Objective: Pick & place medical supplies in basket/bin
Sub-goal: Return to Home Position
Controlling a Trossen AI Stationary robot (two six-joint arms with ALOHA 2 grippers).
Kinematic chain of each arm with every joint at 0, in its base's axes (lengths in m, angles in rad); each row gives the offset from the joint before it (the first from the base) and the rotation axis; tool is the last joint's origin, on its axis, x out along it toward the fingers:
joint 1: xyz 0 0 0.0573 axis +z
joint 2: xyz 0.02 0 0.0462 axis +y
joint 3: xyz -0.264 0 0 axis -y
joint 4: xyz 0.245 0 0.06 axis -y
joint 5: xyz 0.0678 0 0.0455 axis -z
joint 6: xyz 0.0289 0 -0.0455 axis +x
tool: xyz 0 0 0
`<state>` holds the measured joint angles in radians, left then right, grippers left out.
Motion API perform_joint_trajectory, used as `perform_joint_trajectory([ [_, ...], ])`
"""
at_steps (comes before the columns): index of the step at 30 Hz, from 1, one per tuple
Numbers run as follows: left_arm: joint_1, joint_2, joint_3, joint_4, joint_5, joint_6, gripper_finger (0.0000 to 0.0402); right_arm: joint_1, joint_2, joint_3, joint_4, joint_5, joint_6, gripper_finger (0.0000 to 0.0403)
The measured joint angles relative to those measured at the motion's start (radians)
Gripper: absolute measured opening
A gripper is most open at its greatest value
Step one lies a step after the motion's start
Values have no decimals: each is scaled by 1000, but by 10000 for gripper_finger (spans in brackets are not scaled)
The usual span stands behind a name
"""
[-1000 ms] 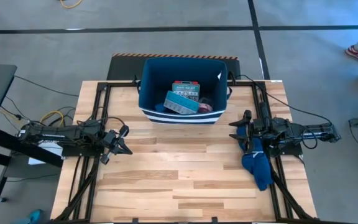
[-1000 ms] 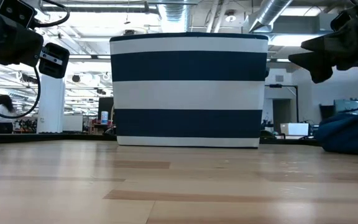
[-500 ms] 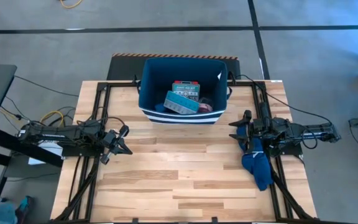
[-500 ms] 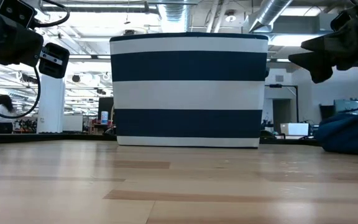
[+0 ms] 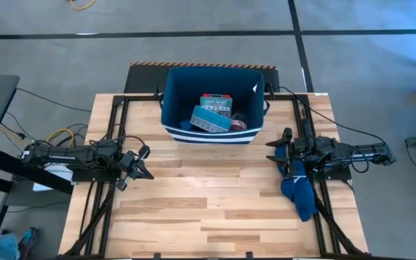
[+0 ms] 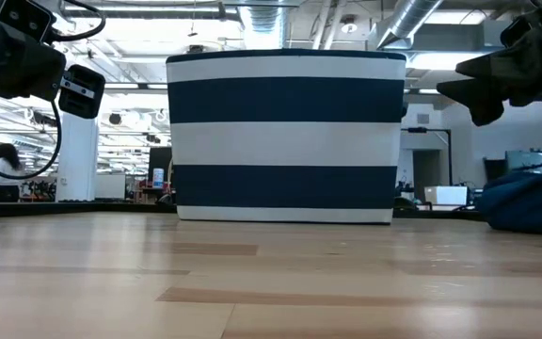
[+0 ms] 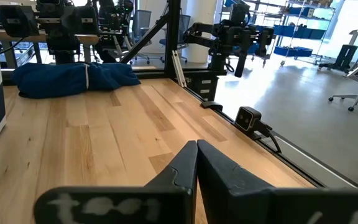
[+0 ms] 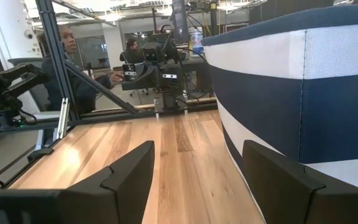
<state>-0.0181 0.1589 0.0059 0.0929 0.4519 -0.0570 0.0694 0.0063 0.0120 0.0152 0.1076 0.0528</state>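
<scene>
The large navy-blue, white-striped soft-sided bin [image 6: 285,141] stands at the far middle of the pale wooden surface [image 5: 201,195]. Inside it lie a green first-aid box [image 5: 216,101], a light-blue pill organiser [image 5: 210,119] tilted across it, and a pink round roll [image 5: 240,124] tucked against the front wall. No loose supplies show on the boards, so the sorting looks finished. Only a crumpled dark-blue cloth [image 5: 299,191] rests at the right side, under the right arm. The left claw [image 7: 196,163] is held well above the left side with its fingers pressed together and holding nothing. The right claw [image 8: 194,177] hovers at the right, beside the bin's wall, spread wide and empty. Should anything need lifting again, the box and organiser are probably light, stiff and slick plastic, best pinched across their narrow sides. The roll likely gives under pressure, so it would want a gentle squeeze across its width.
</scene>
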Motion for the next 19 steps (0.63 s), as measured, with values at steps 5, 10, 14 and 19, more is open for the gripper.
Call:
perform_joint_trajectory([
  [5, 0, 0, 0, 0, 0, 0, 0, 0, 0, 0, 0, 0, 0, 240],
  [10, 0, 0, 0, 0, 0, 0, 0, 0, 0, 0, 0, 0, 0, 240],
  [14, 0, 0, 0, 0, 0, 0, 0, 0, 0, 0, 0, 0, 0, 240],
  [19, 0, 0, 0, 0, 0, 0, 0, 0, 0, 0, 0, 0, 0, 240],
])
